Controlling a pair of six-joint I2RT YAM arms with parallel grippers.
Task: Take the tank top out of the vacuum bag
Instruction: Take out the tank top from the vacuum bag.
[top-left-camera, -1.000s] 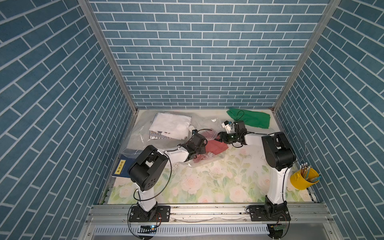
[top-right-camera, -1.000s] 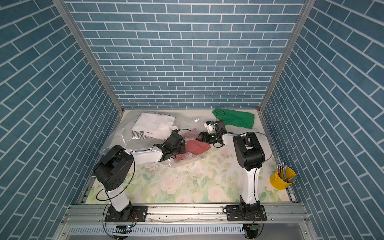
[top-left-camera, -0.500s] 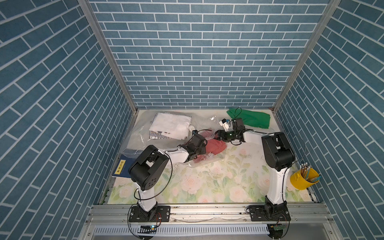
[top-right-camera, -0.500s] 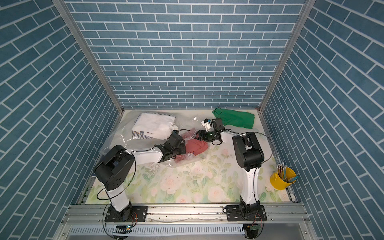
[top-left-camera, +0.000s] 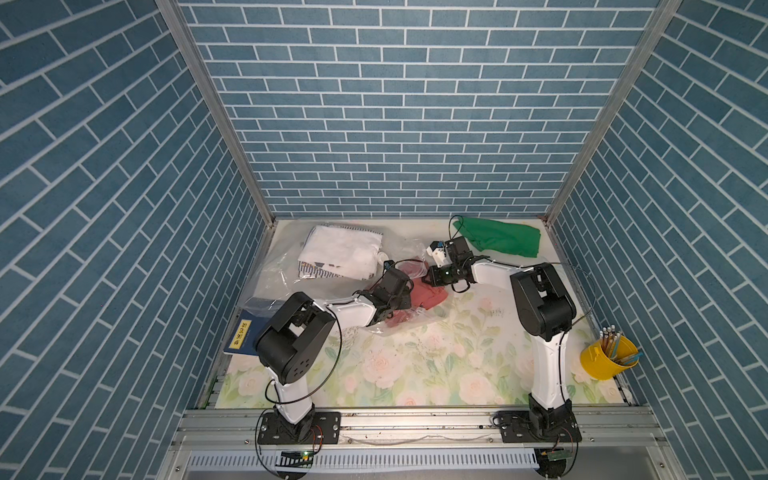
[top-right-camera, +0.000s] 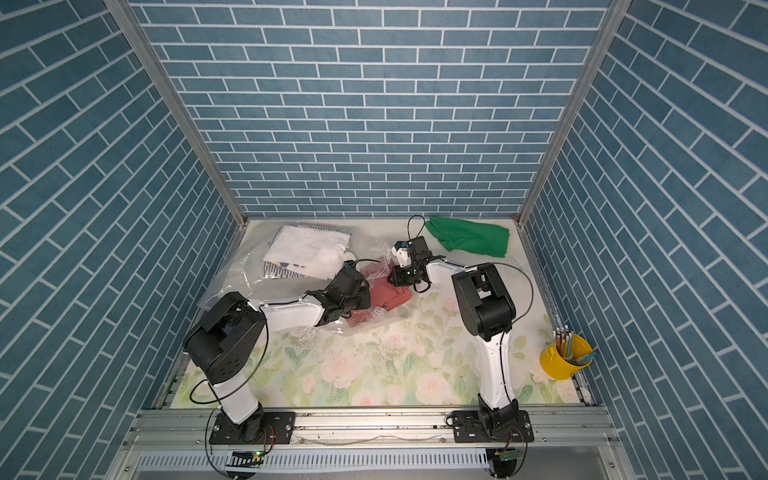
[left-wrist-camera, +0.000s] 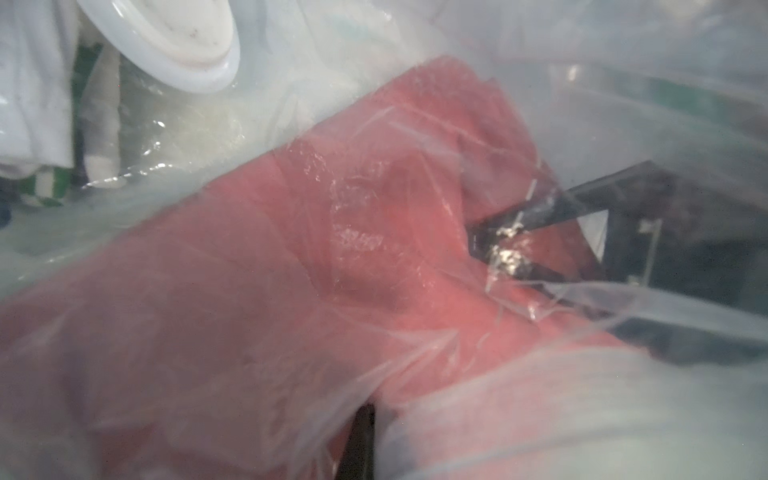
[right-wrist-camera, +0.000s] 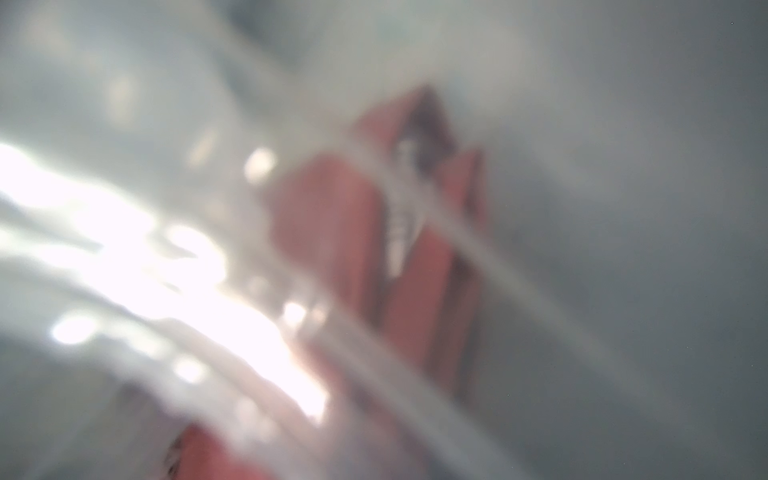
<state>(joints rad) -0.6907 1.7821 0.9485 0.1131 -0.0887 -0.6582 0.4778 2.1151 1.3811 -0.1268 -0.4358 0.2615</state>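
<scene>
Tank top, salmon-red crumpled fabric (top-left-camera: 429, 293) (top-right-camera: 390, 294), lies mid-table, mostly inside large crinkly clear plastic vacuum bag (top-left-camera: 282, 266) (top-right-camera: 230, 276); film covers it in the left wrist view (left-wrist-camera: 291, 270), round white valve (left-wrist-camera: 174, 41) just beside. Whether its edge toward the right arm already pokes out of the bag mouth I cannot tell. Right gripper (top-left-camera: 426, 277) (left-wrist-camera: 478, 239) is at that edge, jaws pinched together and apparently nipping a fold of the red fabric, maybe with some film in between; right wrist view too blurred to confirm. Left gripper (top-left-camera: 401, 286) (top-right-camera: 357, 289) sits on the bag right beside the garment, jaws closed; likely clamping film, but what it holds isn't clear. Step: extraction grasp made, pull not yet done. Next move calls for the right arm drawing the fabric out toward its own side while the left pins the bag; risk is bag dragging along. Folded white patterned garment (top-left-camera: 340, 253) under film farther back, green cloth (top-left-camera: 503, 239), yellow pencil bucket (top-left-camera: 604, 363), floral tablecloth (top-left-camera: 415, 365) around.
</scene>
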